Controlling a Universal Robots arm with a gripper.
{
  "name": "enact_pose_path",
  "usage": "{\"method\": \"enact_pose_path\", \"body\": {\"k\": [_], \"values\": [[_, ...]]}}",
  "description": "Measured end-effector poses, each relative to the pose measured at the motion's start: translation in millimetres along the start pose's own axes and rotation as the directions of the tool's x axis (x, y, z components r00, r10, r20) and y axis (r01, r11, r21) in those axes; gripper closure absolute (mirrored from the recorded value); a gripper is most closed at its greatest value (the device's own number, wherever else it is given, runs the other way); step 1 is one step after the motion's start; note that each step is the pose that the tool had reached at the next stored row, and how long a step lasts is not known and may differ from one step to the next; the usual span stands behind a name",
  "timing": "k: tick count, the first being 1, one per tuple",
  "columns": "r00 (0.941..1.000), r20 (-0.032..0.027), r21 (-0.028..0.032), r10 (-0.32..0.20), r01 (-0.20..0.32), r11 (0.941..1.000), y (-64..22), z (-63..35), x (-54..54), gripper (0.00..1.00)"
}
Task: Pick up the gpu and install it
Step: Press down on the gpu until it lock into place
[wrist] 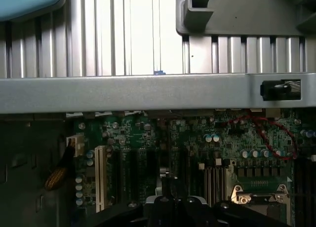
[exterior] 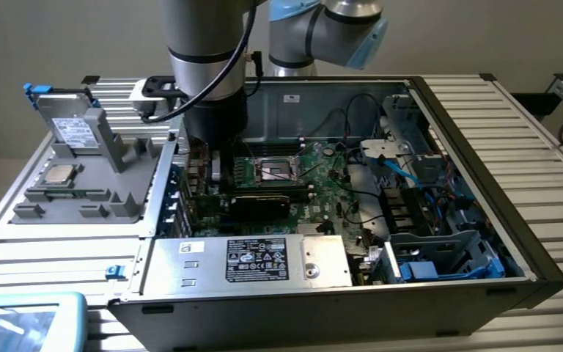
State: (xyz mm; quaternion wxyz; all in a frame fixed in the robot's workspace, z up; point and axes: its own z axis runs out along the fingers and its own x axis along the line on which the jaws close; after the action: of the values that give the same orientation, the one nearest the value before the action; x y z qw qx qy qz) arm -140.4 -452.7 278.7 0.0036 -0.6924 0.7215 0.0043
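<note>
My gripper [exterior: 215, 182] reaches down into the open computer case [exterior: 360, 315], at the end of the motherboard [exterior: 336, 192] toward the exterior view's left. It is shut on nothing; the gpu's black cooler face shows just beside the fingers, low over the expansion slots. In the wrist view the gripper [wrist: 168, 201] is dark, and the gpu [wrist: 166, 183] appears edge-on as a thin strip in line with the slots of the motherboard [wrist: 222, 143]. Whether the card is seated in a slot cannot be told.
The CPU socket [exterior: 272, 170] lies just beyond the card. A silver power supply [exterior: 252, 260] fills the case's near side, with drive bays and cables [exterior: 428, 213] at the exterior view's right. A grey fixture [exterior: 76, 172] holding a silver chip [exterior: 61, 174] stands outside the case.
</note>
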Motion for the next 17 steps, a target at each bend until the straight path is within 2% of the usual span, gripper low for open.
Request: {"method": "enact_pose_path", "body": {"k": [14,17], "values": [[1.0000,-0.0002,-0.0010,0.000,0.000,1.0000,-61.2,0.5,-1.9,0.88],[1.0000,-0.0002,-0.0017,0.000,0.000,1.0000,-65.3,1.0,-1.2,0.88]]}}
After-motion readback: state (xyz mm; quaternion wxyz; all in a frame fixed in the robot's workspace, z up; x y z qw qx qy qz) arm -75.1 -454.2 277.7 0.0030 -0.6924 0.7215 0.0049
